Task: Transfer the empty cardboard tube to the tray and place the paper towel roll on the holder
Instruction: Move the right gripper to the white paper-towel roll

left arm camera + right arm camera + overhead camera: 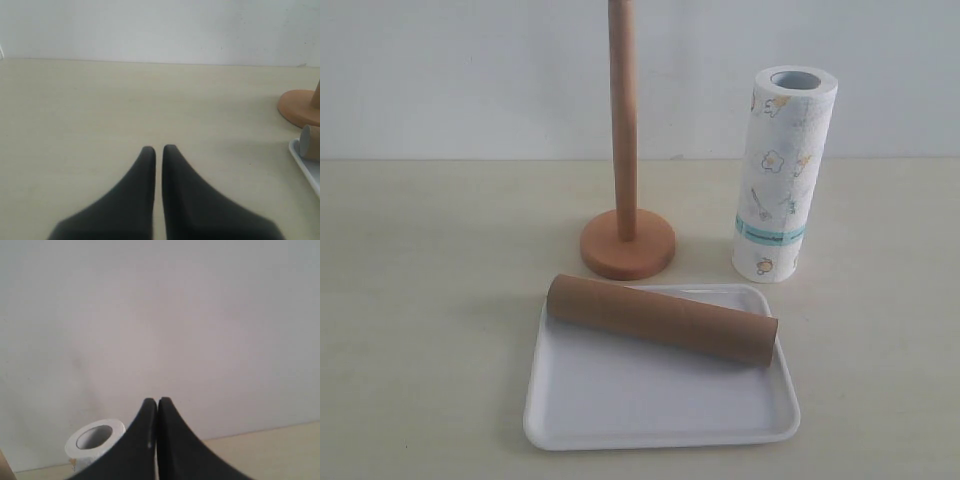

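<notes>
Both pairs of jaws are pressed together on nothing. The left pair hangs over bare bench (100, 100); the right pair is near the open top of the paper towel roll (95, 439), which stands upright on the bench, right of the holder (623, 130) and apart from it. The holder's post is bare, and the empty cardboard tube (660, 320) already lies slantwise on the tray (650, 400). The roll looks light, soft and easily dented, with a grippy paper skin. A gentle hold across its middle, or on its wall at the open end, should suit, keeping it upright so the core threads onto the post.
</notes>
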Robot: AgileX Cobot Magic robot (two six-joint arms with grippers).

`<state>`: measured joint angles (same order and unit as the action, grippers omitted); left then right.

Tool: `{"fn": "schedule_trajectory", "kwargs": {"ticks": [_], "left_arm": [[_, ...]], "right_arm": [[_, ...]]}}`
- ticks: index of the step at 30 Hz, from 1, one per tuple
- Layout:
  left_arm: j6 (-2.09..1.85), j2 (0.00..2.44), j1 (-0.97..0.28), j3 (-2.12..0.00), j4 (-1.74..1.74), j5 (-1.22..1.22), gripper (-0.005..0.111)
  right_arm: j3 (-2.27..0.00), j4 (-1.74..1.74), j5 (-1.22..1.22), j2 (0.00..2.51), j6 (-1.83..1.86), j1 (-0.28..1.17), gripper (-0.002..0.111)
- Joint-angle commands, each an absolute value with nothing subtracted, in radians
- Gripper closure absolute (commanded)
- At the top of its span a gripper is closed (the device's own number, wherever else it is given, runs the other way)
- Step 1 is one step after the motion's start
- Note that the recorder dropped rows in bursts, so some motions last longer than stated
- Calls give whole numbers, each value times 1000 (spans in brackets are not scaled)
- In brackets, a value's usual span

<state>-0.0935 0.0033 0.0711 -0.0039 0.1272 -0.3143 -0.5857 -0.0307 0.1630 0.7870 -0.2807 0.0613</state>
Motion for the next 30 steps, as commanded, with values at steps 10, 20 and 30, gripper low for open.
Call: {"fn": "schedule_trajectory", "kwargs": {"ticks": [10, 20, 30], "left_arm": [[-98, 0, 65, 0, 135, -312, 102], [-98, 0, 65, 0, 135, -312, 102], [-98, 0, 65, 0, 135, -312, 102]], "right_arm": [[-592, -145, 200, 1104, -260, 175, 103], [-592, -145, 490, 1434, -262, 210, 3], [-592, -181, 672, 1598, -262, 210, 5]]}}
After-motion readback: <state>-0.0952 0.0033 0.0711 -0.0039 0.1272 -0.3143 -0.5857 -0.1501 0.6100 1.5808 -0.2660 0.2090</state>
